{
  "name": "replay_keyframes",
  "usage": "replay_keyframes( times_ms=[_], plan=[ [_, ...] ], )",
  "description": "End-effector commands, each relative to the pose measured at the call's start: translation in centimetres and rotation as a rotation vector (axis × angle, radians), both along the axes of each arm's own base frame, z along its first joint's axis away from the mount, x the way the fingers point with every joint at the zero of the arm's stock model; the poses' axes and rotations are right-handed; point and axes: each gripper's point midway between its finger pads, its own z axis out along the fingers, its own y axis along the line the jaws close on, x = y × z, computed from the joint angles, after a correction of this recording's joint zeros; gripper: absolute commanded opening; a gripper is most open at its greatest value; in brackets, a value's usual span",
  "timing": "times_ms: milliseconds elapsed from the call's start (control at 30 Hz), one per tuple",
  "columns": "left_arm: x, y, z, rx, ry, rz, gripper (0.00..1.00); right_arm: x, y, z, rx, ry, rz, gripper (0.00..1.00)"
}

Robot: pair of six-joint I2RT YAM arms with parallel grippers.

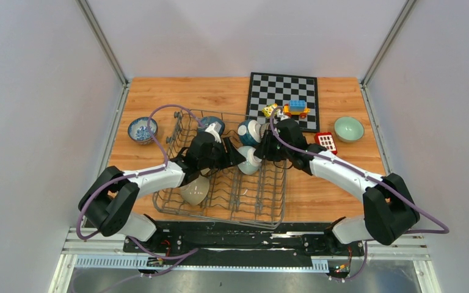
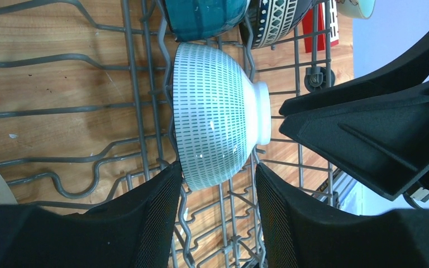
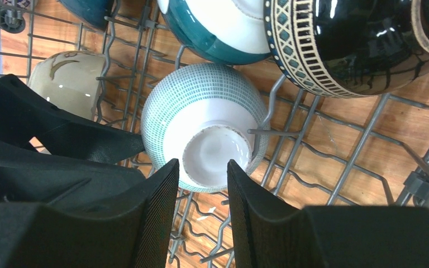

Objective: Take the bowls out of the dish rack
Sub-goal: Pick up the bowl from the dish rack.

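You have the small round white ceramic bowl with fine teal dashes (image 2: 215, 117) lying on its side on the wires of the large grey metal wire dish rack (image 1: 244, 201), rim to the left and foot ring to the right in the left wrist view. Your left end effector (image 2: 218, 187) has its jaws apart with the bowl's lower side between the fingertips. You cannot tell from here whether the pads are pressing on it.

Your right end effector (image 3: 201, 173) faces the bowl's foot ring. Its jaws are partly apart and hold nothing, with the foot just past the tips.

In the rack beside that bowl you also have a teal-and-white ceramic bowl (image 3: 218, 28), a glossy black bowl with a cream lattice band (image 3: 357, 50) and a beige bowl (image 1: 194, 190).

The rack stands on a wooden bench (image 1: 220, 94) between plain white walls (image 1: 250, 30). A blue-and-white patterned bowl (image 1: 141, 129) sits to the rack's left, and a pale green bowl (image 1: 349, 128) sits well to the right. A black-and-white chessboard (image 1: 281, 91) lies at the far edge.
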Motion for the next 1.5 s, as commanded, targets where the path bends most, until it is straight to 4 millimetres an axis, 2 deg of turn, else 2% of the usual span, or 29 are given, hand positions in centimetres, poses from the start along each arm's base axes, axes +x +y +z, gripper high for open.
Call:
replay_keyframes(
  times_ms=[0, 367, 700, 967, 1467],
  plan=[
    [1.0, -1.2, 2.4, -0.063, -0.068, -0.033, 0.53, -0.2, -0.7, -0.7, -0.001, 0.017, -0.005, 0.40],
    [0.7, -1.4, 2.9, -0.087, -0.085, -0.053, 0.51, -0.2, -0.8, -1.1, 0.004, 0.033, -0.007, 0.38],
    [0.5, -2.1, 3.0, -0.123, -0.088, -0.083, 0.39, -0.5, -0.7, -1.3, 0.010, 0.044, -0.003, 0.37],
    [0.3, -2.4, 3.0, -0.147, -0.082, -0.099, 0.33, -0.6, -0.8, -1.5, 0.009, 0.049, -0.003, 0.36],
    [0.4, -3.3, 4.2, -0.215, -0.102, -0.118, 0.21, -0.6, -0.6, -1.5, 0.017, 0.051, 0.003, 0.35]
  ],
)
